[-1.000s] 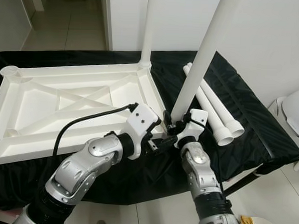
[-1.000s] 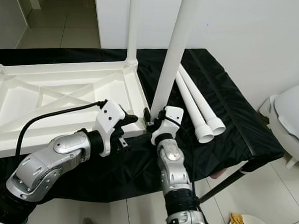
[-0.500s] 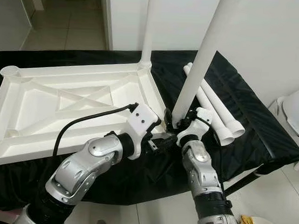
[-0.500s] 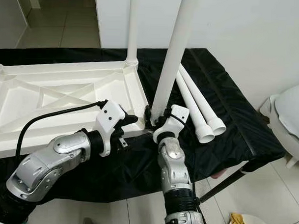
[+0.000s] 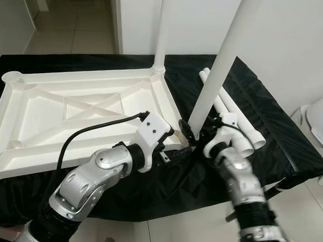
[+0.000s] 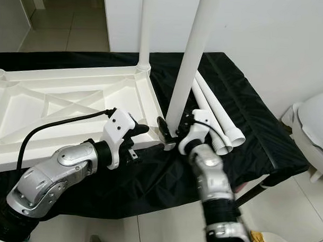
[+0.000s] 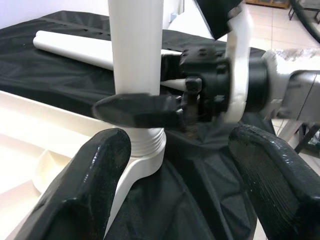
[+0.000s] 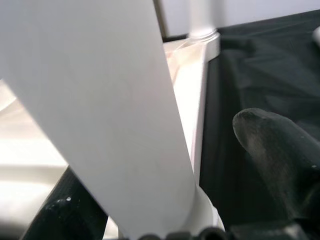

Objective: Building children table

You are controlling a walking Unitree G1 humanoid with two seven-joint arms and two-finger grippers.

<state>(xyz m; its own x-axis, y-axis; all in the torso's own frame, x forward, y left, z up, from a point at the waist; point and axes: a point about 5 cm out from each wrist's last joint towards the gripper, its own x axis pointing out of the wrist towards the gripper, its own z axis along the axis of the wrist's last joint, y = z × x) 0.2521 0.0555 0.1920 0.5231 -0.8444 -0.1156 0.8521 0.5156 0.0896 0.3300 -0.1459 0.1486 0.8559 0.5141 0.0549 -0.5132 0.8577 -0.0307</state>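
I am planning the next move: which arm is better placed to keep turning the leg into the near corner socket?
Likely right: the right gripper straddles the leg; the left gripper sits open beside the socket.

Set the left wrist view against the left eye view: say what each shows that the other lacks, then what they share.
Left wrist view: the threaded collar at the near leg's base, seen between the left gripper's spread fingers. Left eye view: most of the upturned tabletop, the far leg standing at its corner, an empty corner socket. Shared: the near leg, the right gripper open around it, spare legs on the black cloth.
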